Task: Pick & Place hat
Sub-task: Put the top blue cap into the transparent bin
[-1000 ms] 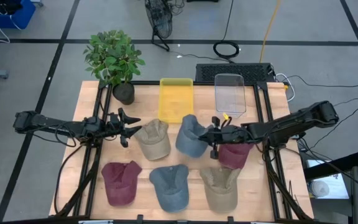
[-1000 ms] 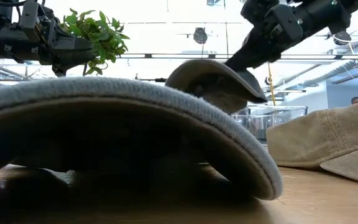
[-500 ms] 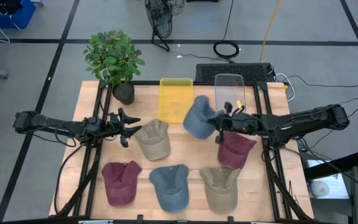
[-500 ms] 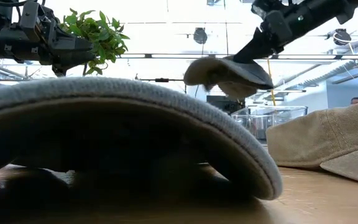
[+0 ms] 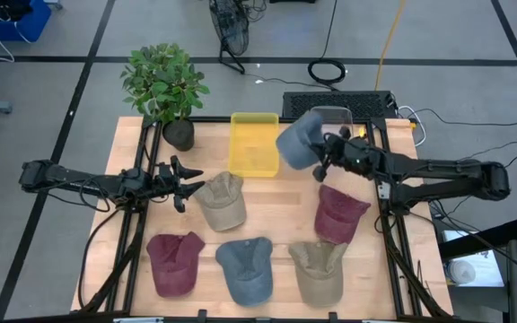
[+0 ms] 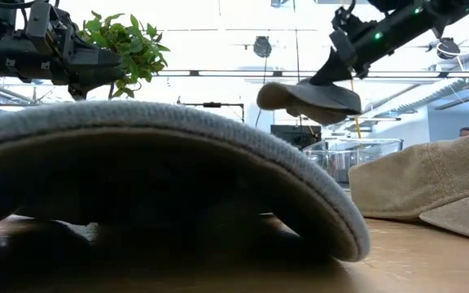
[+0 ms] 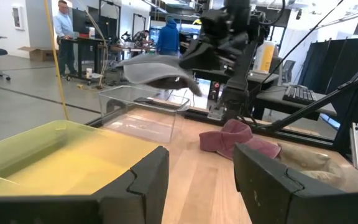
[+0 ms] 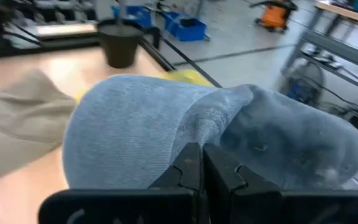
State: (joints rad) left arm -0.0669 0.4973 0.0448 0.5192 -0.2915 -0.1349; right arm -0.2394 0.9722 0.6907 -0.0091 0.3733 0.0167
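From above, my right gripper (image 5: 323, 160) is clamped on the blue-grey hat (image 5: 298, 142), holding it up in the air between the yellow bin (image 5: 254, 144) and the clear bin (image 5: 332, 135), at the far side of the wooden table (image 5: 276, 235). My left gripper (image 5: 185, 182) hangs over the table's left side with its fingers spread and nothing in them, just beside a tan hat (image 5: 222, 200). On the boards lie a maroon hat (image 5: 339, 213) below my right arm, and along the near edge another maroon hat (image 5: 174, 261), a blue hat (image 5: 246, 267) and a second tan hat (image 5: 318, 269). A potted plant (image 5: 164, 87) stands at the far left corner. From table height, a big grey hat brim (image 6: 161, 146) fills the foreground; beyond it my right gripper (image 6: 332, 72) comes down from above and pinches the blue-grey hat (image 6: 308, 99), which hangs well clear of the table. A tan hat (image 6: 430, 183) sits at the right, and my left arm shows in front of the plant's leaves (image 6: 129, 45). Through my left wrist camera, I look past my own two parted fingers (image 7: 148, 180) across the yellow bin (image 7: 55, 149) to the clear bin (image 7: 145, 102), with the hat (image 7: 157, 68) held in the air over it by my other arm; the maroon hat (image 7: 235, 137) lies on the wood, and people stand in the room behind. Through my right wrist camera, my fingers (image 8: 199, 165) are closed tight together on the fabric of the blue-grey hat (image 8: 166, 127), which fills most of the view, with a tan hat (image 8: 23, 124) and the plant's dark pot (image 8: 118, 43) beyond it.
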